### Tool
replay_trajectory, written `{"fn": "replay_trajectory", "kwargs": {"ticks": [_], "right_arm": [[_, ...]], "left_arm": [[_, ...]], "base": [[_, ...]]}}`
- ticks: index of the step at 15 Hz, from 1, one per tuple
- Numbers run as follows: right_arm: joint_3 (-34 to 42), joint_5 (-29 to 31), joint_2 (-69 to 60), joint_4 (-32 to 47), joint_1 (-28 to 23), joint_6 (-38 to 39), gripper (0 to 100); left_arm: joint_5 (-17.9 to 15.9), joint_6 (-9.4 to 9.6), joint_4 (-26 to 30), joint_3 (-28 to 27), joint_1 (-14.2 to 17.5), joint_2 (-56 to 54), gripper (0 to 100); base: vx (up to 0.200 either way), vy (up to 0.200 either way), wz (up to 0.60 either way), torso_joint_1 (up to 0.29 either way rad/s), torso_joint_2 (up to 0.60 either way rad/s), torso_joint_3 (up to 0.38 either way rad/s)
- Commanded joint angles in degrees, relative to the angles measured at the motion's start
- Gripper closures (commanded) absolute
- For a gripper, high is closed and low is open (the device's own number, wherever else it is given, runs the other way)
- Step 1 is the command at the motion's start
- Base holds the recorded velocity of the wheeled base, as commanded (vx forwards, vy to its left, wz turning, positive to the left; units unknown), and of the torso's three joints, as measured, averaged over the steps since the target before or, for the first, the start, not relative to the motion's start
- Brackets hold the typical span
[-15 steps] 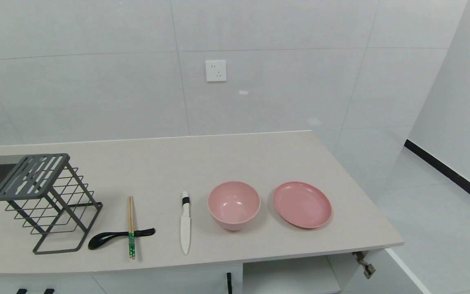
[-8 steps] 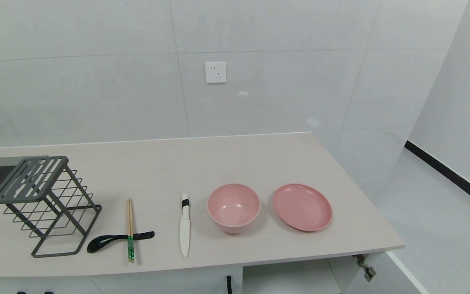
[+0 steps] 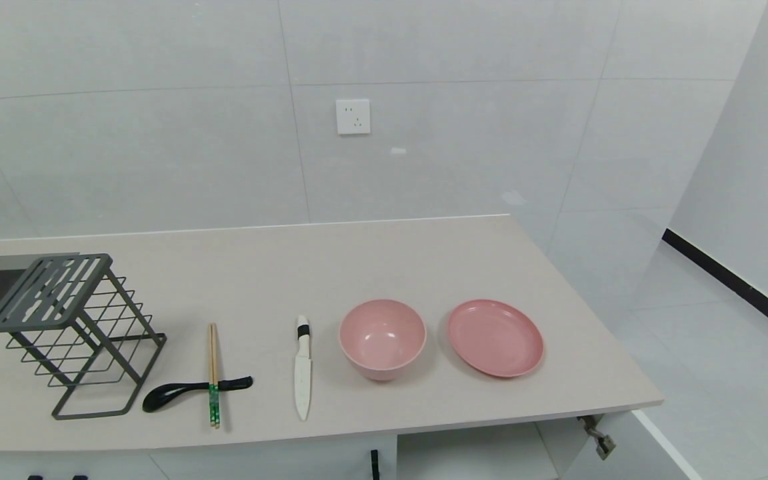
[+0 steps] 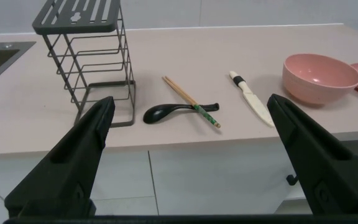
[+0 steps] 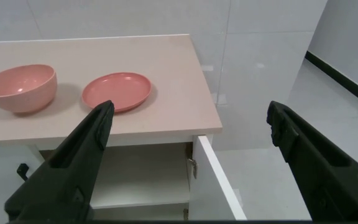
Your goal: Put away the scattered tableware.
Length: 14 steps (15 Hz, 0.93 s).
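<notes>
Start of task, nothing stowed. Counter point(image 3: 357, 267) carries wire rack point(image 3: 57, 287) at left, pink plate point(image 3: 495, 337) far right, pink bowl point(image 3: 382, 337) just beside it, white knife point(image 3: 302, 373), chopsticks point(image 3: 213, 353) lying across black spoon point(image 3: 164, 395). Both left jaws and right jaws stand apart, empty. Next, likely: close in, grasp one piece.

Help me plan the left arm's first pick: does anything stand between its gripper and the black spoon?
Nothing stands between the left gripper and the black plastic spoon; bare beige counter lies before it. But the pair of wooden chopsticks with green ends lies across the spoon's handle, on top.
</notes>
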<state>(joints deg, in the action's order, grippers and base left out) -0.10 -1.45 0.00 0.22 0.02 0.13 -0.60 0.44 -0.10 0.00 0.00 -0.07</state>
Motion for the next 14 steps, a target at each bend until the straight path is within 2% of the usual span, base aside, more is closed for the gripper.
{"fn": "replay_trajectory", "kwargs": {"ticks": [1, 5, 7, 8, 9, 10, 12, 13, 14], "right_arm": [[0.01, -0.04, 0.0, 0.04, -0.02, 0.22, 0], [0.1, 0.31, 0.0, -0.75, -0.02, 0.48, 0], [-3.77, -0.92, 0.88, -13.93, -0.46, 0.66, 0], [-8.78, -4.61, 4.75, -15.51, -1.17, 0.66, 0], [-8.78, -4.61, 4.75, -15.51, -1.17, 0.66, 0], [-17.66, -12.7, 11.34, -12.0, -1.17, 1.27, 0], [-19.15, -15.42, 16.26, -9.62, -0.29, 1.45, 0], [-18.27, -20.08, 20.57, -6.99, 1.82, 1.27, 0], [-18.27, -21.31, 22.94, -4.26, 2.52, 1.01, 0]], "left_arm": [[-0.02, 0.0, 0.01, 0.0, 0.0, 0.07, 0], [-0.02, 0.0, -0.08, 0.0, 0.0, 0.07, 0], [-0.11, 0.18, 0.01, 0.0, 0.0, 0.07, 0], [-0.11, 0.18, 0.01, 0.0, 0.0, 0.07, 0], [-0.11, 0.18, 0.01, 0.0, 0.0, 0.07, 0], [-0.02, 0.0, 0.01, 0.0, 0.0, 0.07, 0], [-0.11, 0.0, 0.01, 0.0, 0.0, 0.07, 0], [-0.02, 0.0, 0.01, 0.0, 0.0, 0.07, 0], [-0.11, 0.0, 0.01, 0.0, 0.0, 0.07, 0]], "base": [[0.0, 0.0, 0.0, 0.0, 0.0, 0.0], [0.0, 0.0, 0.0, 0.0, 0.0, 0.0], [0.0, 0.0, 0.0, 0.0, 0.0, 0.0], [0.0, 0.0, 0.0, 0.0, 0.0, 0.0], [0.0, 0.0, 0.0, 0.0, 0.0, 0.0], [0.0, 0.0, 0.0, 0.0, 0.0, 0.0], [0.0, 0.0, 0.0, 0.0, 0.0, 0.0], [0.0, 0.0, 0.0, 0.0, 0.0, 0.0], [0.0, 0.0, 0.0, 0.0, 0.0, 0.0]]}}
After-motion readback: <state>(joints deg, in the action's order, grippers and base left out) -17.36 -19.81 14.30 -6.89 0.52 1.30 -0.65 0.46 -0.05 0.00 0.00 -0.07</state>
